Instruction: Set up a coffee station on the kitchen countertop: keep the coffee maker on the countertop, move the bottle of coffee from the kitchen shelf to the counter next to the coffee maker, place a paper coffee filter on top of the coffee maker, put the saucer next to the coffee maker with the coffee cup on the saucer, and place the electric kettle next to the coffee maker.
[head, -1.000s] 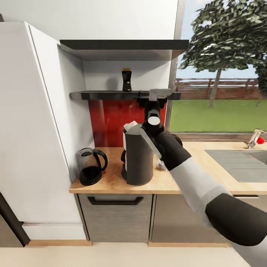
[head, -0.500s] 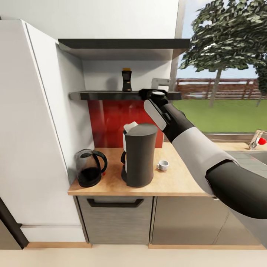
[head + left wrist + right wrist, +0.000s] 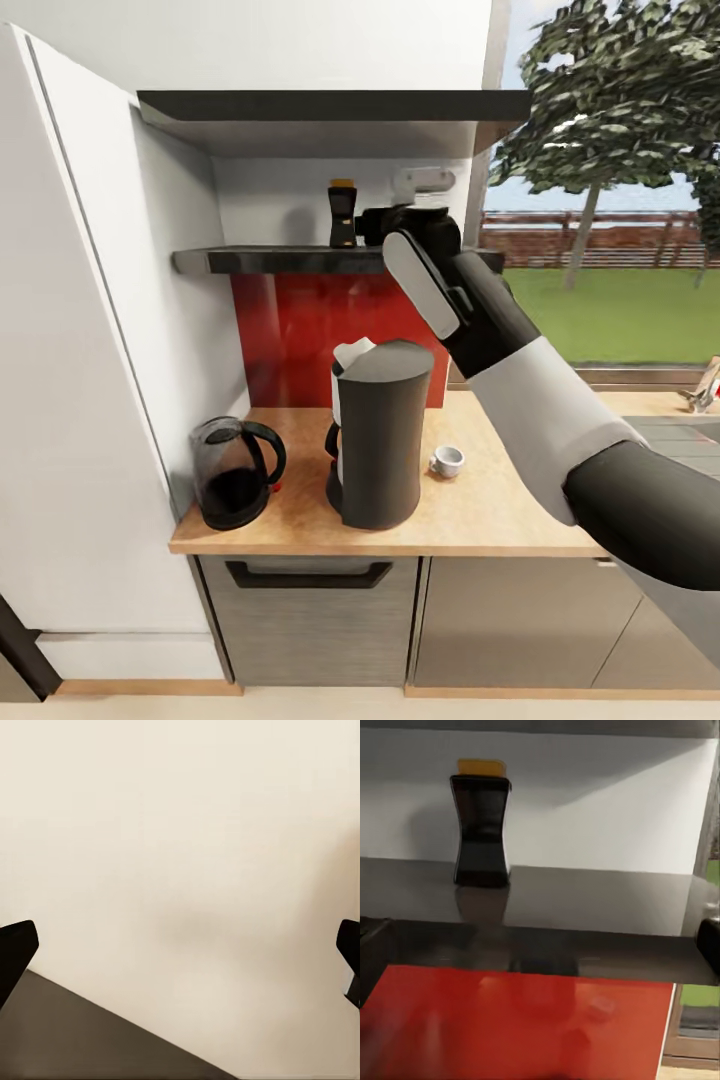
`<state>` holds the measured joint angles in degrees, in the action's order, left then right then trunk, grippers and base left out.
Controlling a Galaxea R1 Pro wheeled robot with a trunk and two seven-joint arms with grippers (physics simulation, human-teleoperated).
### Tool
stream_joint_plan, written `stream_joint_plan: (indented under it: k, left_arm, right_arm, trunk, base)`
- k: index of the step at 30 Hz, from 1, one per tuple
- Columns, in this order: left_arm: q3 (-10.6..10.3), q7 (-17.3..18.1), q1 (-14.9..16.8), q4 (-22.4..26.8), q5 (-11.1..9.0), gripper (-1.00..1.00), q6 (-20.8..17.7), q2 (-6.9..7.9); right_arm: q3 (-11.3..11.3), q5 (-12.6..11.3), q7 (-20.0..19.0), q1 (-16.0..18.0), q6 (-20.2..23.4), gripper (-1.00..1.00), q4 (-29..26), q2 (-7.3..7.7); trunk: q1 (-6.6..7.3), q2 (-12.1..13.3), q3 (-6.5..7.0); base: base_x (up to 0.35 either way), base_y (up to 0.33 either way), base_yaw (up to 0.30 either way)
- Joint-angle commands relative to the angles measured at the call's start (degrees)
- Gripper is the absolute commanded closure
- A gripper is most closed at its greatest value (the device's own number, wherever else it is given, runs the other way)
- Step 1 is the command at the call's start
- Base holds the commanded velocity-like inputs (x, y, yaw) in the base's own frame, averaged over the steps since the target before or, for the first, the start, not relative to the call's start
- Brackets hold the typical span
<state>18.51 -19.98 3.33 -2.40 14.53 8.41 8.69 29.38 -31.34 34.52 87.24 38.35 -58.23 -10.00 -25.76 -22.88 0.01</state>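
The bottle [image 3: 481, 829] stands upright on the shelf [image 3: 270, 261], likely light, rigid and slick, best pinched at its narrowed waist; the right gripper [image 3: 385, 222] beside it looks spread, empty

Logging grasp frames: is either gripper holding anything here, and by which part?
Nothing is held. The right gripper is open beside the bottle of coffee, short of it; the left gripper is open too.

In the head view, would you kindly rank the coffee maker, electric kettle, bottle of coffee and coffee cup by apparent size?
1. coffee maker
2. electric kettle
3. bottle of coffee, though it stands farther back, so it looks smaller
4. coffee cup
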Motion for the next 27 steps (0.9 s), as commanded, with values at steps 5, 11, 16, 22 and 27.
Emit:
stream_joint_plan:
  k: [5,11,16,22,27]
  left_arm:
    - [0.48,-0.32,-0.05,-0.28,0.59,-1.00,0.07,0.01]
    - [0.48,-0.31,-0.64,-0.24,0.59,-1.00,0.03,0.00]
    - [0.48,-0.32,-0.76,-0.24,0.59,-1.00,0.03,0.01]
    - [0.56,-0.33,-1.08,-0.24,0.54,-1.00,0.03,0.07]
    - [0.72,-0.33,-1.64,-0.24,0.51,-1.00,0.03,0.24]
  right_arm:
    - [0.06,-0.46,0.55,0.25,1.10,-1.00,-3.63,0.00]
    - [0.05,-0.83,0.54,9.58,3.16,-1.00,4.36,0.00]
    - [0.06,-1.04,0.42,15.80,3.65,-1.00,11.68,0.00]
    - [0.11,-1.08,0.44,17.87,3.74,-1.00,13.77,0.00]
    - [0.22,-1.09,0.46,18.09,3.75,-1.00,14.15,0.00]
  trunk:
    - [-0.03,-0.04,-0.03]
    - [-0.03,-0.04,-0.03]
    - [-0.03,-0.04,-0.03]
    - [-0.03,-0.04,-0.03]
    - [-0.03,-0.04,-0.03]
  base:
    - [0.004,0.000,0.000]
    - [0.000,0.000,0.000]
    - [0.000,0.000,0.000]
    - [0.003,0.003,0.000]
    - [0.107,0.158,0.000]
